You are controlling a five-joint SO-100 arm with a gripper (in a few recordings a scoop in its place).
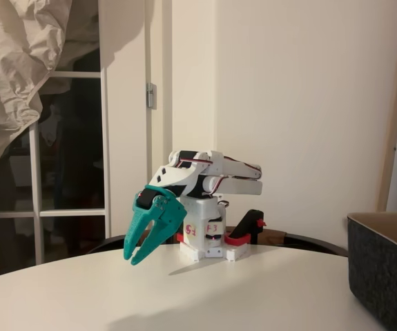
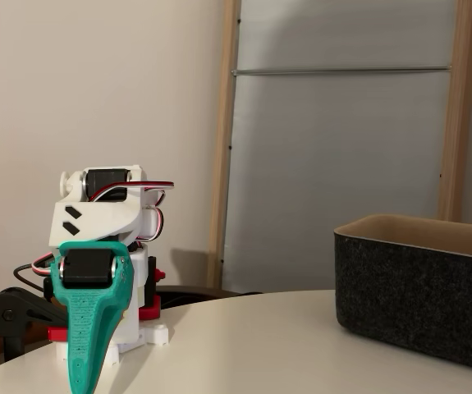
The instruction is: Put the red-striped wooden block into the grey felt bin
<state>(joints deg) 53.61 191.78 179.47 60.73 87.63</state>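
- The white arm (image 1: 208, 172) is sitting folded low over its base (image 1: 208, 245) near the far edge of the round white desk (image 1: 150, 296), as both fixed views are showing.
- The teal fingers (image 1: 158, 227) are pointing downward and toward the left in a fixed view, with the tips hanging just above the desk surface.
- In that view the fingers are standing slightly spread at the tips, with a narrow gap between them, and they are holding nothing.
- In a fixed view the teal fingers (image 2: 96, 336) are facing the camera edge-on, so the gap between them is not readable from there.
- The grey felt bin (image 2: 420, 295) is standing upright on the desk at the right, well apart from the arm, with its tan inner wall showing at the rim.
- In a fixed view the bin (image 1: 384, 272) is appearing only partly at the right edge, cut off by the frame.
- I cannot tell where the red-striped block is lying; the bin's inside is hidden by its walls from both cameras.
- Red-and-black clamps (image 1: 246, 233) are gripping the arm's base to the desk edge.
- A white door frame with glass panes (image 1: 67, 158) is standing behind the desk at the left, with a pale crumpled cloth (image 1: 18, 69) hanging in front of it.
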